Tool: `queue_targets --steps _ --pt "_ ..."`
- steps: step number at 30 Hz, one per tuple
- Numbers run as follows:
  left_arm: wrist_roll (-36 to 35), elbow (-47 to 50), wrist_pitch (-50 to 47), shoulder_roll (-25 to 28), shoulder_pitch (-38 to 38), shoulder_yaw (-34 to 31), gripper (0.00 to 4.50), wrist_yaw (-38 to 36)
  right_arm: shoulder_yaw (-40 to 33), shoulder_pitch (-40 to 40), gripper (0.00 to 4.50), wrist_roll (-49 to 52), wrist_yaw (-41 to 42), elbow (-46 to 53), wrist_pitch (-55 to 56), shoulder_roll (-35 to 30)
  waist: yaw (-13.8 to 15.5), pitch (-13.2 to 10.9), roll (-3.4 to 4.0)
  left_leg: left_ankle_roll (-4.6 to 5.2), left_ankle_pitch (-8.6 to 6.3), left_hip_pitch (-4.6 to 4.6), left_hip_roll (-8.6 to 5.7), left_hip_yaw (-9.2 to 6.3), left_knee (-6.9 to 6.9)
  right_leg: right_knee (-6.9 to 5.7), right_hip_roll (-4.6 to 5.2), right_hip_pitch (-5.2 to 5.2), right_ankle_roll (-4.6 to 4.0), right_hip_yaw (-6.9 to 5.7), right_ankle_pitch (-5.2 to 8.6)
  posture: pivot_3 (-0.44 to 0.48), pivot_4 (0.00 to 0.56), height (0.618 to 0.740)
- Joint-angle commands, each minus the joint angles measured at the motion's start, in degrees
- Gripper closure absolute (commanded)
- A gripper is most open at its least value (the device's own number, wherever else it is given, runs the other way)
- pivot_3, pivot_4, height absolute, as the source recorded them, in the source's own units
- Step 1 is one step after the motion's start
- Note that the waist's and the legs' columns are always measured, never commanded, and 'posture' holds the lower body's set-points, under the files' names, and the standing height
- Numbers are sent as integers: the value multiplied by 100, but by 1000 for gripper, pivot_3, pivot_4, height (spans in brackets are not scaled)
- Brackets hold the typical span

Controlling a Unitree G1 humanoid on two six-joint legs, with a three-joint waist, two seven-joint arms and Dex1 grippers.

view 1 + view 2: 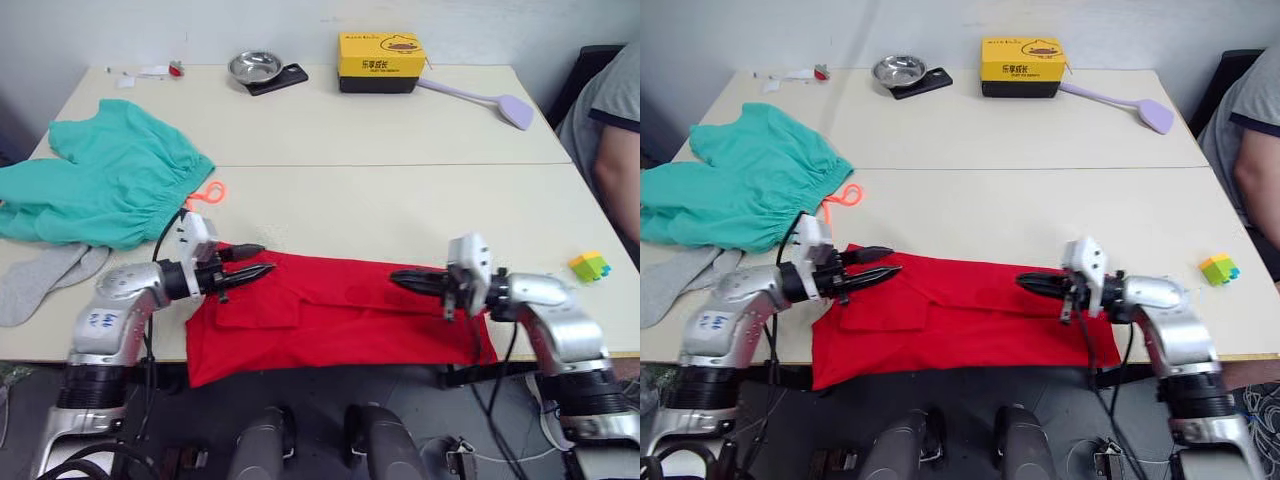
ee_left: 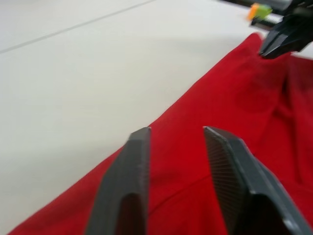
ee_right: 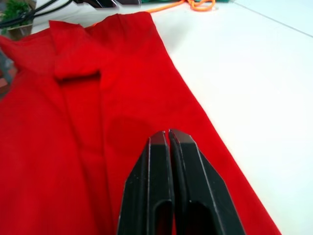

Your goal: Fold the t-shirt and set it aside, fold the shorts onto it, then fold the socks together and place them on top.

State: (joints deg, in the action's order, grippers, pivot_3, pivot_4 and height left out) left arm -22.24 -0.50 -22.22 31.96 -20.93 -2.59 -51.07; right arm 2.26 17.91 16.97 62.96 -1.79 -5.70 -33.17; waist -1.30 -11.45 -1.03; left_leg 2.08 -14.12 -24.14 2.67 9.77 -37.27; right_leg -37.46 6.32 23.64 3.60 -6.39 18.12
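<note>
T-shirt (image 1: pixel 340 320) on table edge, left gripper (image 1: pixel 258 262) jaws parted, right gripper (image 1: pixel 398 277) jaws closed empty, both pointing inward

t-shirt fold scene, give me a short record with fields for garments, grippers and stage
t-shirt: red, partly folded into a long band at the table's near edge
shorts: teal, unfolded, far left of the table
socks: grey, loose, near-left, beside the shorts
left gripper: open, over the t-shirt's left end
right gripper: shut, over the t-shirt's right part
stage: t-shirt fold unfinished
</note>
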Motion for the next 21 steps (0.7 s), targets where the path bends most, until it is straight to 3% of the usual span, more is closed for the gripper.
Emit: queue_targets --steps 1,2,10,15,19,21 --pt "183 305 -14 -169 140 99 4048 435 104 -155 4500 -557 -650 40 516 195 -14 0 -1 1 -1 -1 0 0 -1 2 0 -1 2 1 -1 0 150 740" --pt "246 276 -4 -166 213 86 4342 521 53 -163 4500 -610 -828 -12 454 217 -19 0 -1 1 -1 0 0 3 -1 2 0 -1 4 4 -2 0 150 740" --pt "518 -411 598 -192 636 -490 4342 1175 -751 -257 4500 -739 -1481 -1055 774 -240 -32 1 -1 -4 3 11 4 4 6 -2 -2 -1 2 7 -1 0 150 740" --pt "697 -1108 1063 -181 522 -824 4342 1636 -1289 -344 4500 -508 -1435 -1648 1035 -482 -30 1 -1 -4 2 24 4 3 12 0 -2 -13 2 6 -1 0 150 740" --pt "455 -1372 1337 -129 305 -1037 4342 1474 -1605 -233 4500 -392 -1448 -2214 1287 -649 -38 1 -2 -3 -1 49 4 10 19 2 -2 -33 2 11 -1 0 150 740" --pt "157 -1257 1418 -48 226 -1151 4342 1053 -1744 -151 4500 1 -956 -2215 1517 -629 -64 1 -2 -5 -2 49 6 13 22 1 -3 -29 1 14 0 0 150 740"
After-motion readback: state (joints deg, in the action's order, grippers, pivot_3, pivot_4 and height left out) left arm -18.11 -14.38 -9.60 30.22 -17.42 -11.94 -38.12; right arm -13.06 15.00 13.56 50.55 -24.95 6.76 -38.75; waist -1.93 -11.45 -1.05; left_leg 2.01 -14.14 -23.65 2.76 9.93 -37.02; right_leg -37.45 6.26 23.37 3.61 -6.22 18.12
